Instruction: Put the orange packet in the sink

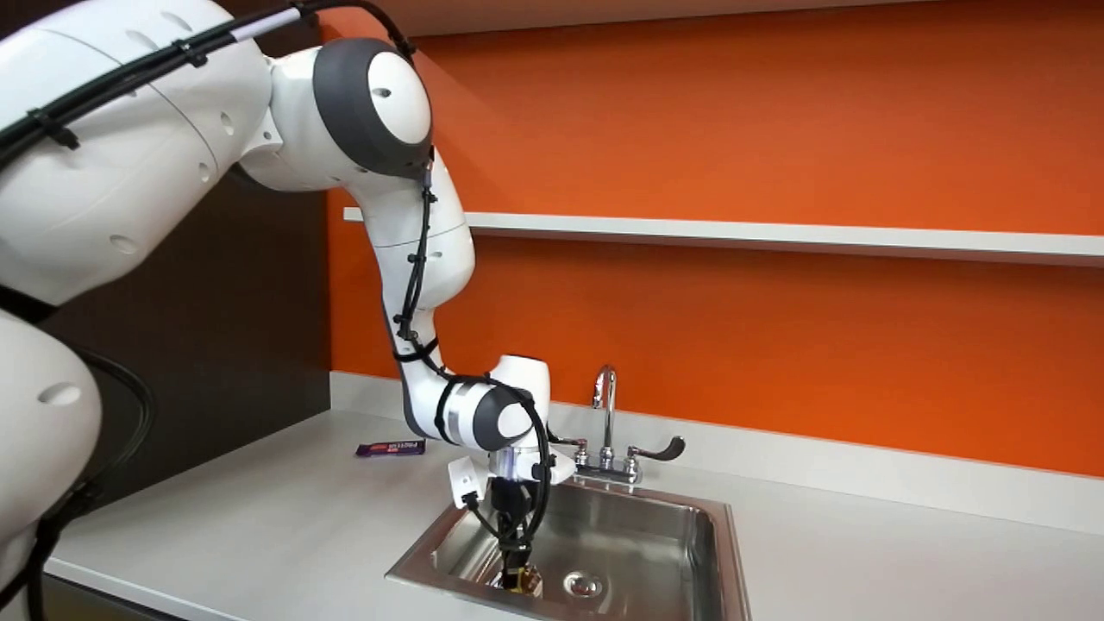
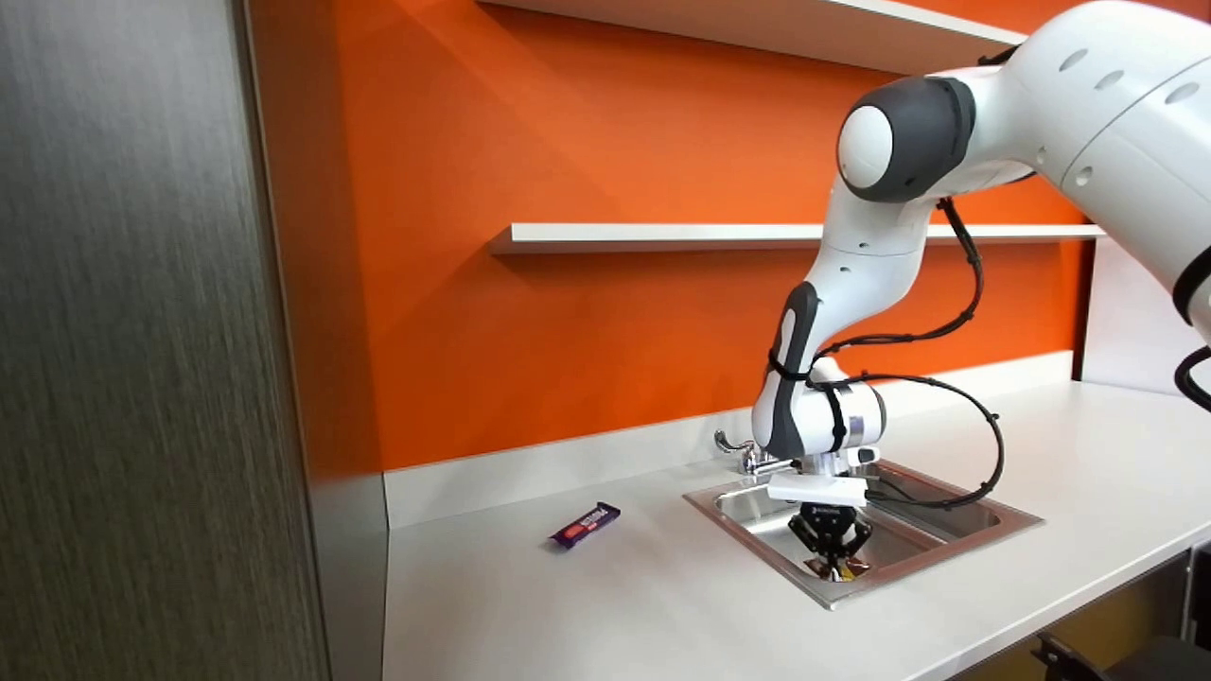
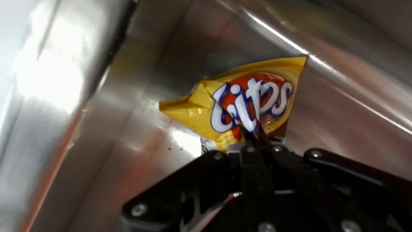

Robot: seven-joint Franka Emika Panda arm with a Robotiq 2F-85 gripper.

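The orange packet [image 3: 199, 111] is yellow-orange, crinkled and shiny, with white lettering on red. It is low inside the stainless steel sink [image 3: 338, 129]; I cannot tell whether it rests on the basin floor. My gripper [image 3: 254, 133] points down into the basin, its fingers closed and pinching the packet near the middle of one edge. In both exterior views, the gripper [image 1: 515, 565] [image 2: 831, 558] is inside the sink [image 1: 647, 539] [image 2: 894, 544], near a basin side. The packet [image 1: 530, 583] [image 2: 851, 567] shows only partly around the fingertips there.
A flat dark purple packet [image 1: 391, 448] [image 2: 585, 525] lies on the light grey counter [image 1: 259, 517] beside the sink. A chrome two-handled faucet [image 1: 607, 431] stands behind the basin, close to the wrist. A white shelf [image 1: 733, 231] runs along the orange wall.
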